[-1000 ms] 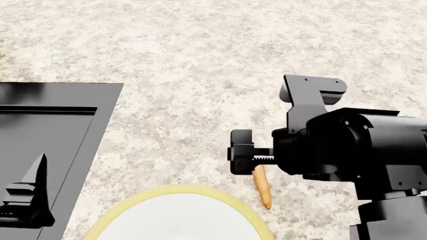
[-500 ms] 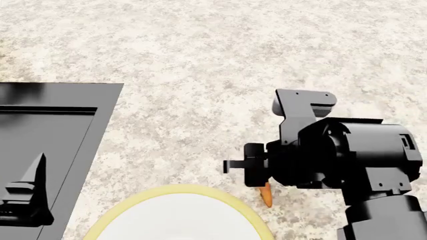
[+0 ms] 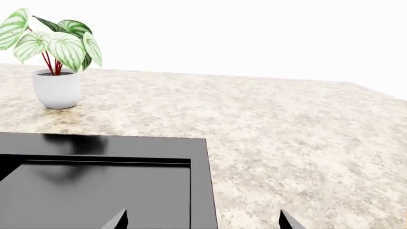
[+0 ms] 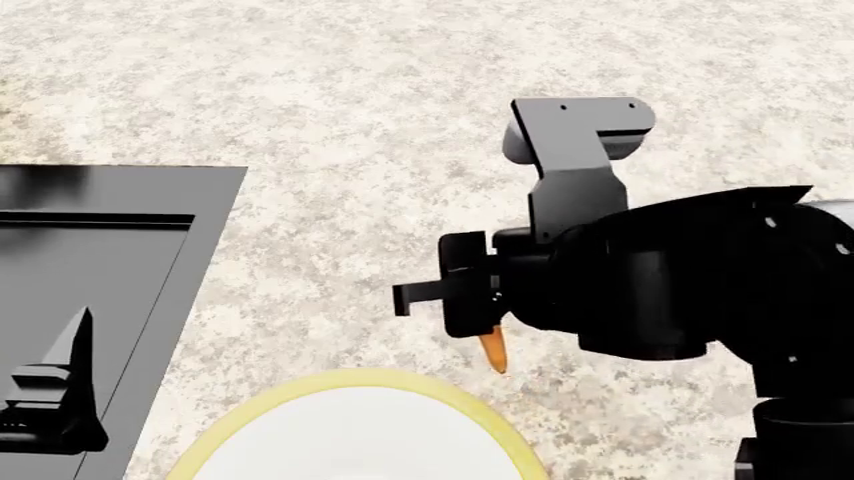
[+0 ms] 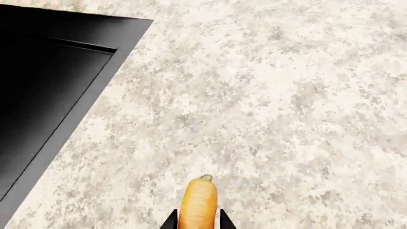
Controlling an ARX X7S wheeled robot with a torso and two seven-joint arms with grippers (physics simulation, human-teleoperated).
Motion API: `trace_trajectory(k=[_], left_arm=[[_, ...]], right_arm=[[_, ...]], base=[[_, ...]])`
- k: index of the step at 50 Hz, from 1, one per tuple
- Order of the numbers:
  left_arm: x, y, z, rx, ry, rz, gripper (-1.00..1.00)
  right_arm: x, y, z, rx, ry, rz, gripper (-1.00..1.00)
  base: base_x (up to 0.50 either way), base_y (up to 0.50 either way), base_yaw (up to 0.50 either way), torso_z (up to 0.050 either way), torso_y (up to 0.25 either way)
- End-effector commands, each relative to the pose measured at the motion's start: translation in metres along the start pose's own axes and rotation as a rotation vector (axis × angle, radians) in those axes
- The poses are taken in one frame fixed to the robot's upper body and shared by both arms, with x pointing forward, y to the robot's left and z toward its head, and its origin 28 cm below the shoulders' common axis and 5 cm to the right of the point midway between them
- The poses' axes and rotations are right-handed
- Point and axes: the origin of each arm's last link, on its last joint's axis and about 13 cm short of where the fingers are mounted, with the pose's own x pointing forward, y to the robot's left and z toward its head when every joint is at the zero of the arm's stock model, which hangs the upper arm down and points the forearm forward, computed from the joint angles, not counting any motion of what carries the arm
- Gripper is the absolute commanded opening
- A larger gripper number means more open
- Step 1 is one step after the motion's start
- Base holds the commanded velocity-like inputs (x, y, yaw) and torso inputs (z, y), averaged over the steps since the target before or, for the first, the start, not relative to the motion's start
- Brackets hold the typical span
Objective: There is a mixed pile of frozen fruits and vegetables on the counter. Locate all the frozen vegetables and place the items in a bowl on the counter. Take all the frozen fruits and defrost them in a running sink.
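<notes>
A simulated home kitchen

A beige-and-brown speckled granite-look bench [image 3: 286,129] is stretching across every view, a glossy black rectangular sink [image 3: 102,181] is sitting recessed in it, and a white pot holding a green striped-leaf plant [image 3: 56,62] is standing beyond the sink.

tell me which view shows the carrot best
The right wrist view: the carrot sits unobstructed between the right claw tips. The head view shows only its orange tip under the arm. The left wrist view doesn't show it.

Bright, even, sharp render; white blown-out background; faint plant reflection on glossy black sink [image 3: 102,145] rim.
</notes>
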Motion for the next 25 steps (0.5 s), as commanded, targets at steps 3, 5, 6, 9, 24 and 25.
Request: trace_trajectory(k=[3,5,6,9,24,25], left_arm=[[-0.001,-0.001,0.000,0.002,0.000,-0.005,1.00],[0.000,-0.001,0.000,0.002,0.001,-0.003,1.00],[0.000,-0.001,0.000,0.002,0.001,-0.002,1.00],[-0.001,-0.001,0.001,0.004,-0.001,-0.002,1.00],[0.000,0.001,0.001,0.005,0.000,0.003,1.00],[0.000,0.001,0.001,0.004,0.000,0.003,1.00]], right_arm=[[-0.057,0.047,-0.008,-0.192,-0.077,0.112,-1.00],[-0.060,0.054,-0.014,-0.207,-0.062,0.142,-1.00],[-0.061,0.056,-0.017,-0.212,-0.059,0.150,-1.00],[-0.058,0.060,-0.026,-0.213,-0.035,0.181,-1.00],[-0.037,0.071,-0.072,-0.222,0.103,0.256,-1.00],[-0.035,0.070,-0.073,-0.221,0.108,0.257,-1.00]], base=[[0.00,0.00,0.00,0.000,0.000],[0.00,0.00,0.00,0.000,0.000],[0.00,0.00,0.00,0.000,0.000],[0.00,0.00,0.00,0.000,0.000],[0.00,0.00,0.00,0.000,0.000],[0.00,0.00,0.00,0.000,0.000]])
